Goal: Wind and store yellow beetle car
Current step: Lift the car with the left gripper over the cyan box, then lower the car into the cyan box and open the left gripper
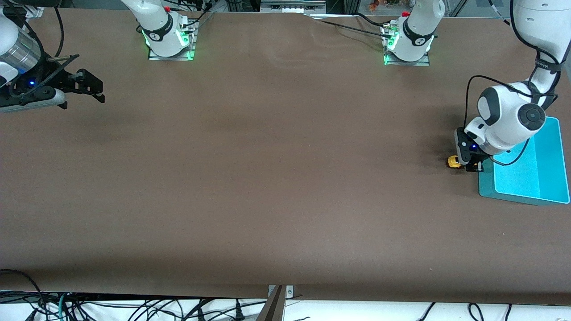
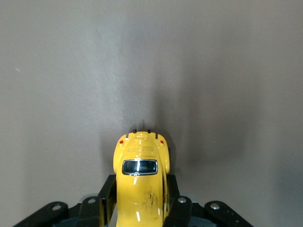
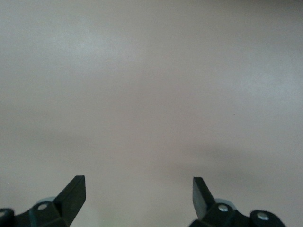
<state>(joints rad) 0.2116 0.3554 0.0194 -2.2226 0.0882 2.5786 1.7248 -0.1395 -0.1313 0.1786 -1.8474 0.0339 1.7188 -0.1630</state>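
The yellow beetle car (image 1: 454, 162) is on the brown table at the left arm's end, right beside the teal tray (image 1: 548, 154). My left gripper (image 1: 468, 164) is down at the table and shut on the car. In the left wrist view the car (image 2: 140, 189) sits between the two black fingers (image 2: 108, 196), its rear window and tail pointing away from the gripper. My right gripper (image 1: 91, 87) is open and empty, held over the table at the right arm's end. In the right wrist view its fingertips (image 3: 75, 189) stand wide apart over bare table.
The teal tray lies at the table's edge by the left arm, its rim (image 1: 513, 196) close to the car. Both arm bases (image 1: 169, 40) (image 1: 408, 44) stand along the top. Cables hang below the table's near edge (image 1: 134, 307).
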